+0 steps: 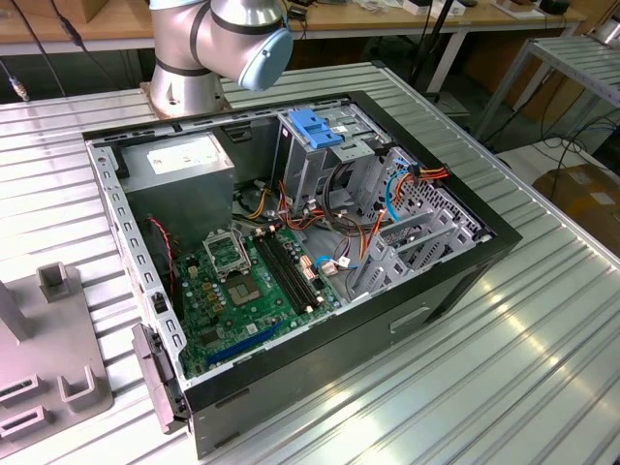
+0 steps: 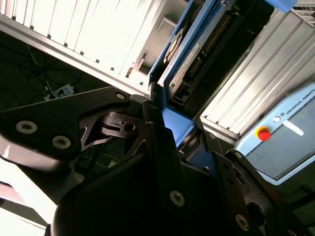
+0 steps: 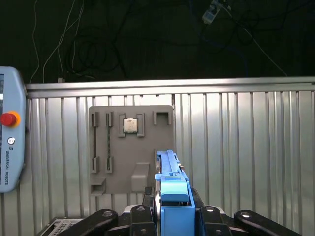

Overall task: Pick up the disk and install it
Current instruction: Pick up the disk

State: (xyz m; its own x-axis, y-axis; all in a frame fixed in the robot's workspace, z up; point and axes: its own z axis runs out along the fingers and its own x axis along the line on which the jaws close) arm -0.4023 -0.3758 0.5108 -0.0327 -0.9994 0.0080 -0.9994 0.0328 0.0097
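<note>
Above the ribbed metal surface point(image 3: 246, 147), the black hand point(image 3: 173, 214) clamps the blue-framed flat silver disk point(image 3: 171, 172), held edge-on.

Built of cylindrical arm housings point(image 1: 184, 48) in smooth silver-grey metal, closed at one joint by a round light-blue cap point(image 1: 263, 53). Flared at the foot into a round silver base flange point(image 1: 179, 97) with a small dark bolt hole. Terminated in a matte black hand point(image 3: 174, 219), seen in both wrist views. Assembled from flat black linkage plates point(image 2: 74, 123) with rounded corners and angular cut-outs. Fastened with round silver screw heads point(image 2: 25, 127) at the pivots. Backed by a bulky, smooth black hand body point(image 2: 118, 196).
</note>
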